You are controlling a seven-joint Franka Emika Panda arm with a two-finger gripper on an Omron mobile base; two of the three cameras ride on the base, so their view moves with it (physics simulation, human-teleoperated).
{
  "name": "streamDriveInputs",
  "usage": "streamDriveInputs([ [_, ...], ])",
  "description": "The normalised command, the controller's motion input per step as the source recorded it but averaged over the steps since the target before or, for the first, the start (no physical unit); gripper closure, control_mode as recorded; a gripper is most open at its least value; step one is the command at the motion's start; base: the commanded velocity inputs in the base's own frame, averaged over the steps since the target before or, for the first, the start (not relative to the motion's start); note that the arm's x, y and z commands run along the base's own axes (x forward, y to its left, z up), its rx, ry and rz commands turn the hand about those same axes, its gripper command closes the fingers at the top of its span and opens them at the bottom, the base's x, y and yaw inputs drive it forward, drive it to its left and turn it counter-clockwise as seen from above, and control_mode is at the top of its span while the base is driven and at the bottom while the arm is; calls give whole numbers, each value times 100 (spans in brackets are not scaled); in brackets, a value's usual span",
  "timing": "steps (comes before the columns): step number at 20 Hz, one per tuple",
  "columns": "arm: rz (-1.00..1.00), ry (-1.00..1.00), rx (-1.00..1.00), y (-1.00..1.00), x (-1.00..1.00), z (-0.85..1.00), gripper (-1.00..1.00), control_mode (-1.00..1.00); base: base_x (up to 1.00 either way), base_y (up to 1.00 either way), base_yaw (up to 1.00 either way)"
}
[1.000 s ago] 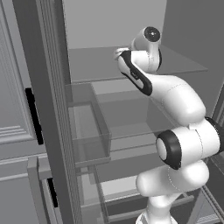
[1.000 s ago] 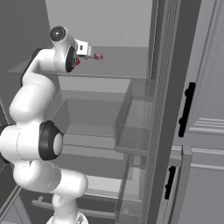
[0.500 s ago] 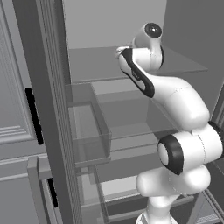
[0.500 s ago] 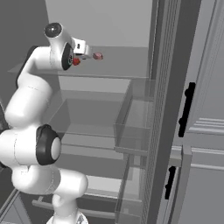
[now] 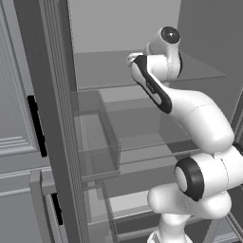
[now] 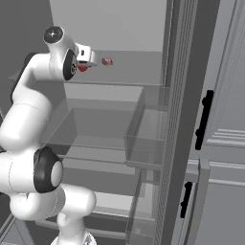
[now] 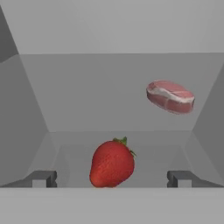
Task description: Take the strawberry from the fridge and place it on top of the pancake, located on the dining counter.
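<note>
The strawberry (image 7: 112,162), deep red with a green cap, lies on the upper glass shelf of the open fridge (image 6: 119,93). In the hand view it sits midway between my gripper's (image 7: 112,179) two dark fingertips (image 7: 41,178), which stand wide apart and clear of it. My gripper is open. From the right base view the strawberry (image 6: 82,68) shows as a red spot just under the hand, far back on the shelf. The pancake and the dining counter are out of view.
A pinkish lump of meat (image 7: 170,96) lies on the same shelf, further back and right of the strawberry; it also shows in the right base view (image 6: 107,61). A clear door bin (image 6: 148,139) juts out at the right, and the fridge's pale walls close in on both sides.
The arm has folded back toward its base, drawing the hand back from deeper in the fridge. The jaws have stayed wide apart.
</note>
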Motion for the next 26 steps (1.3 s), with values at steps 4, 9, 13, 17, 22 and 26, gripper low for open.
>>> streamDriveInputs([
  [4, 0, 0, 0, 0, 0, 0, -100, -100, 0, 0, 0],
  [9, 0, 0, 0, 0, 0, -3, -100, -100, 0, 0, 0],
  [13, 0, 0, 0, 0, 5, -15, -100, -100, 0, 0, 0],
  [17, 0, 0, 0, 0, 10, -20, -100, -100, 0, 0, 0],
  [22, 0, 0, 0, 0, 14, -14, -100, -100, 0, 0, 0],
  [26, 0, 0, 0, 0, 25, 0, -100, -100, 0, 0, 0],
])
